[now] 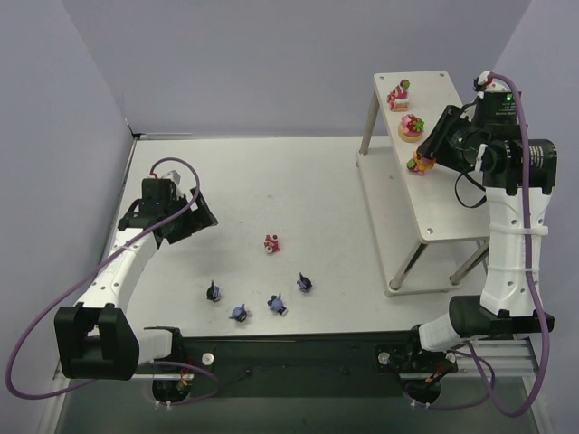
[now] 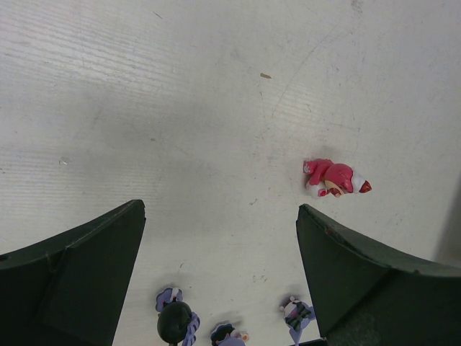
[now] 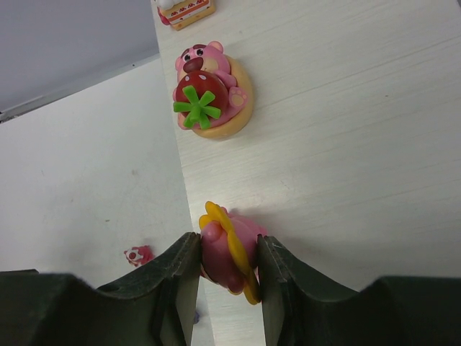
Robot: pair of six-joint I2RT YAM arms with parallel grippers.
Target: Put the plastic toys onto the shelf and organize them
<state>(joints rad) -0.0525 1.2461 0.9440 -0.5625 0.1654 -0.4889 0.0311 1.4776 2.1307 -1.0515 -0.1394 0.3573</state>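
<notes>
My right gripper (image 1: 423, 161) (image 3: 229, 254) is shut on a pink and yellow flower-like toy (image 3: 235, 238) at the left edge of the off-white shelf's top board (image 1: 434, 194) (image 3: 346, 144). Whether the toy rests on the board I cannot tell. Two bright toys stand farther back on that board: a pink bear on a tart (image 1: 412, 127) (image 3: 212, 97) and a cake-like one (image 1: 399, 93) (image 3: 186, 9). A pink-red toy (image 1: 271, 242) (image 2: 333, 178) lies on the table. My left gripper (image 1: 194, 217) (image 2: 220, 209) hangs open above the table, left of it, holding nothing.
Several dark blue-purple toys (image 1: 213, 291) (image 1: 239, 312) (image 1: 277, 305) (image 1: 305, 283) stand in an arc near the table's front edge; three of them (image 2: 176, 317) show at the bottom of the left wrist view. The shelf's slim legs (image 1: 405, 267) stand on the table's right side.
</notes>
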